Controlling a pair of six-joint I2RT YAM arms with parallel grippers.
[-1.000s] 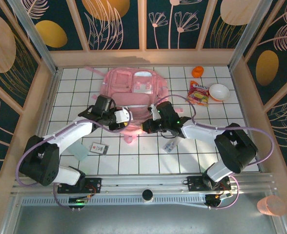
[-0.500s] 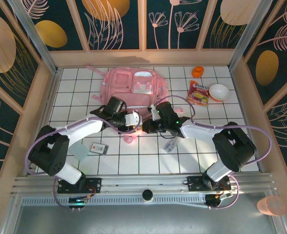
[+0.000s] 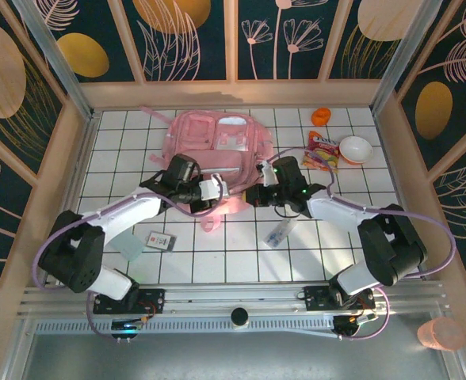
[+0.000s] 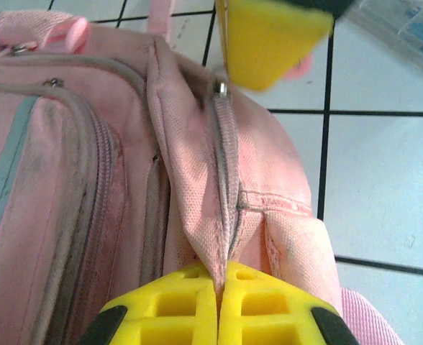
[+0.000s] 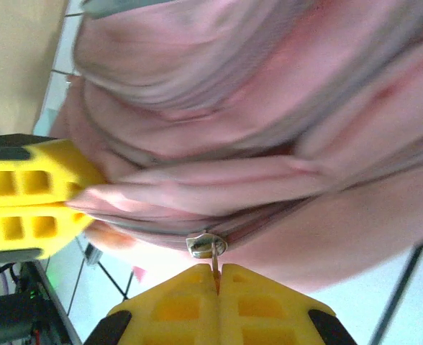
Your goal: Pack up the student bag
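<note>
Left claw [image 4: 219, 286] clamped the student bag [image 4: 67, 165] at six o'clock, right claw [image 5: 217, 279] pinched the zip pull [image 5: 206, 246] (tiny tab!); best bet was a steady pull along the track, fabric taut.

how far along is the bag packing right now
Early: the backpack lies on the table, zip looking closed. In hand: the left gripper pinches fabric beside the zip, the right gripper pinches the zip pull, probably to open it. Left: snack packet, bowl and card lie outside it.
</note>
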